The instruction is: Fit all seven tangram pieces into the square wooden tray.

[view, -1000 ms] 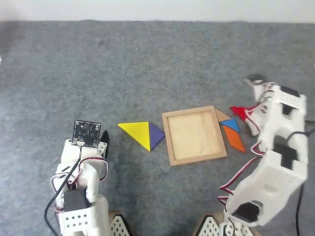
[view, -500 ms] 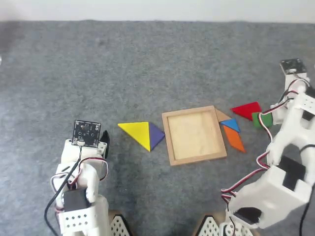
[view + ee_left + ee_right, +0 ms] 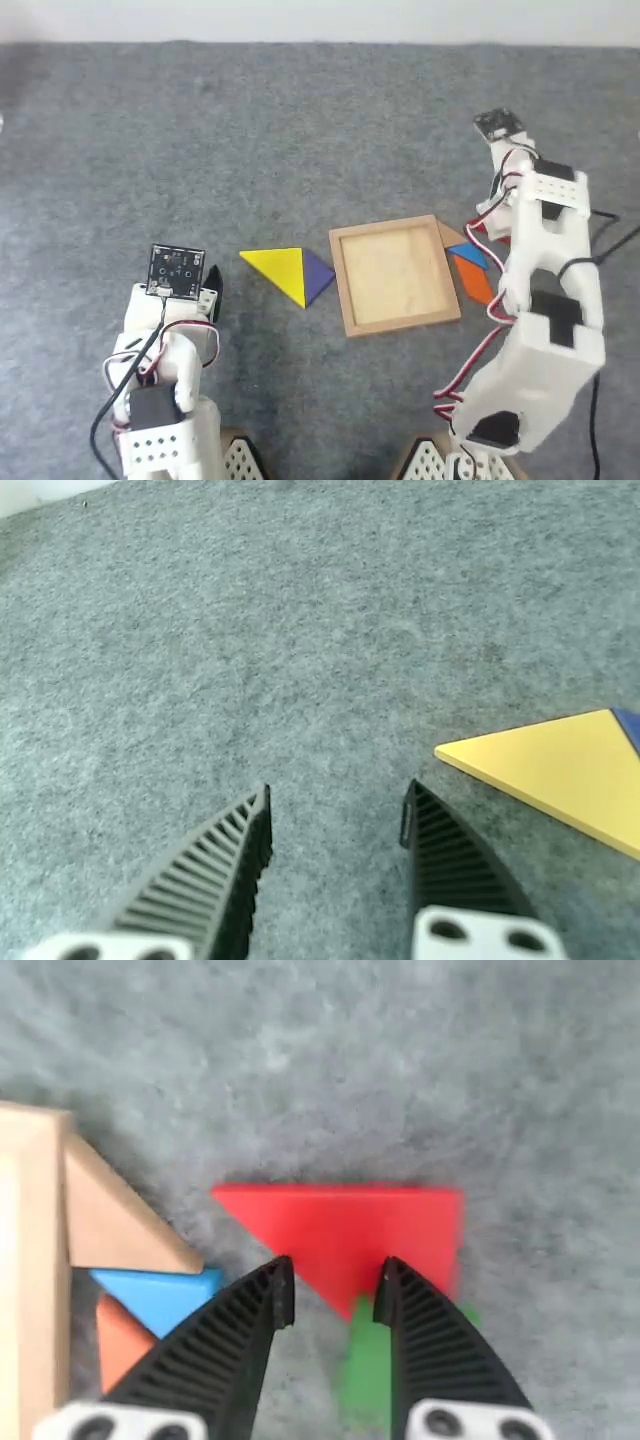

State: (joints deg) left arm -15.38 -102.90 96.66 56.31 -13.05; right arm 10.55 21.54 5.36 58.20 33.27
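Since half a second ago your right arm [image 3: 545, 260] has swung back in from the table's right edge. In the high view it now hangs over the red triangle [image 3: 350, 1225] and the green piece [image 3: 365, 1360], which lay uncovered then. Your left arm [image 3: 170, 340], the tray and the pieces left of it have not moved. The right gripper [image 3: 334, 1270] is released, its fingers a little apart and straddling the red triangle's nearest corner, with nothing clamped. The left gripper [image 3: 338, 790] is about half open over the grey felt [image 3: 200, 130], just short of the yellow triangle [image 3: 280, 268]. The square wooden tray [image 3: 340, 285] sits mid-table, slightly turned, its floor pale bare wood. At its left, the yellow triangle touches the purple piece [image 3: 318, 275], whose tip lies just beside the tray's rim. At its right, the tan triangle [image 3: 110, 1225] lies against the tray's corner, with the blue triangle [image 3: 160, 1295] below it and the orange piece [image 3: 120, 1345] beside that. The red triangle lies apart from these three. Grey felt runs wide from the tray to the table's far edge.
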